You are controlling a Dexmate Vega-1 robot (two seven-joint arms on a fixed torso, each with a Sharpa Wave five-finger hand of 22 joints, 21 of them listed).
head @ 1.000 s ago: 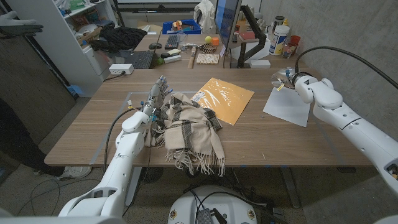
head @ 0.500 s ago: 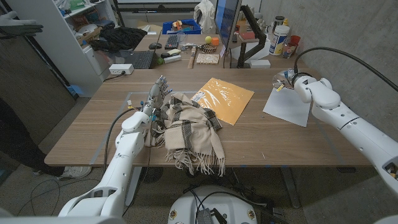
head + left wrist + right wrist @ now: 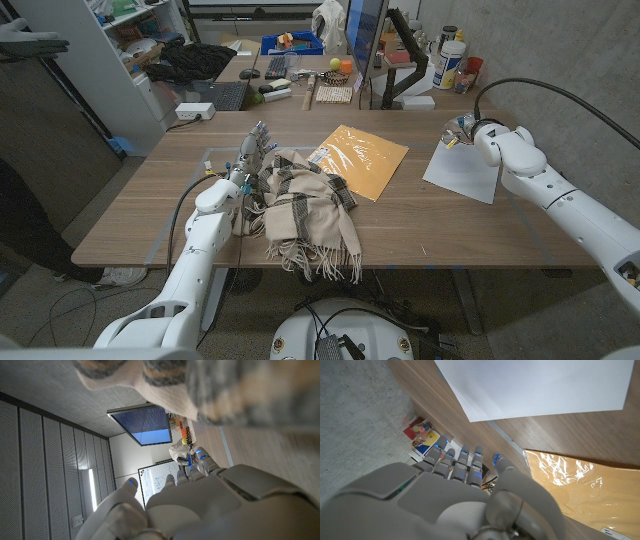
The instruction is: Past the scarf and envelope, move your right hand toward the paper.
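Observation:
A beige plaid scarf [image 3: 303,205] lies bunched on the wooden table, its fringe hanging over the near edge. Beyond it sits a yellow padded envelope [image 3: 359,158], which also shows in the right wrist view as a yellow padded envelope [image 3: 575,490]. A white sheet of paper [image 3: 463,171] lies at the right of the table; the right wrist view shows the paper [image 3: 535,385] too. My right hand [image 3: 459,128] hovers at the paper's far corner, fingers apart, holding nothing. My left hand [image 3: 252,153] stands at the scarf's left edge, fingers extended level toward the back of the table; the scarf [image 3: 215,385] fills the space just beside it.
At the back stand a monitor [image 3: 364,40], a laptop [image 3: 219,95], a keyboard [image 3: 276,67], bottles [image 3: 452,62] and small clutter. A concrete wall runs along the right side. Bare wood lies between envelope and paper.
My right hand has edged slightly to the right along the paper's far edge. The left hand, scarf and envelope are unchanged.

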